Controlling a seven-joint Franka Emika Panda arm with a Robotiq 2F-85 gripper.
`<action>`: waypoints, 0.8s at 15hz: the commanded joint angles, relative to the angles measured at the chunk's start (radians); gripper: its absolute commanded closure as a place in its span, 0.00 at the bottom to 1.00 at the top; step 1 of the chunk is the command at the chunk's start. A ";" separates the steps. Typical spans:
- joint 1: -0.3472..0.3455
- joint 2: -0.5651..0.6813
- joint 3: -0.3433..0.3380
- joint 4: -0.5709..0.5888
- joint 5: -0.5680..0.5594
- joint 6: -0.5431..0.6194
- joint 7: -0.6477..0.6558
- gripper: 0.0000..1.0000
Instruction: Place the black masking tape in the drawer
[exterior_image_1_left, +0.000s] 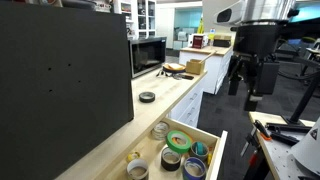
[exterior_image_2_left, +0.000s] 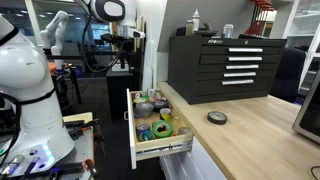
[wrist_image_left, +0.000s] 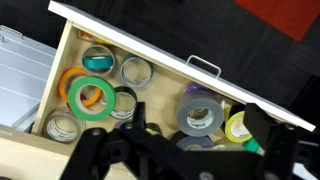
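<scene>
Your gripper (exterior_image_1_left: 248, 90) hung high over the open light-wood drawer (exterior_image_1_left: 213, 148), fingers spread and empty. The small flat black ring of masking tape (exterior_image_1_left: 147, 97) lay on the pale wooden counter (exterior_image_1_left: 175, 100), well below and off toward the counter side of it.

No legible text, brand, number or sign was found in any view. The black tool chest (exterior_image_2_left: 228, 68) on the worktop (exterior_image_2_left: 262, 142) carries a small pale badge (exterior_image_2_left: 213, 40), too small to read. The tape rolls (wrist_image_left: 108, 100) in the drawer (wrist_image_left: 165, 88) show no readable print.
</scene>
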 joint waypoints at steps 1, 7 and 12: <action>0.004 0.000 -0.004 0.001 -0.003 -0.001 0.002 0.00; 0.003 0.005 -0.003 0.001 -0.008 0.004 0.001 0.00; -0.020 0.078 -0.013 0.008 -0.033 0.092 -0.022 0.00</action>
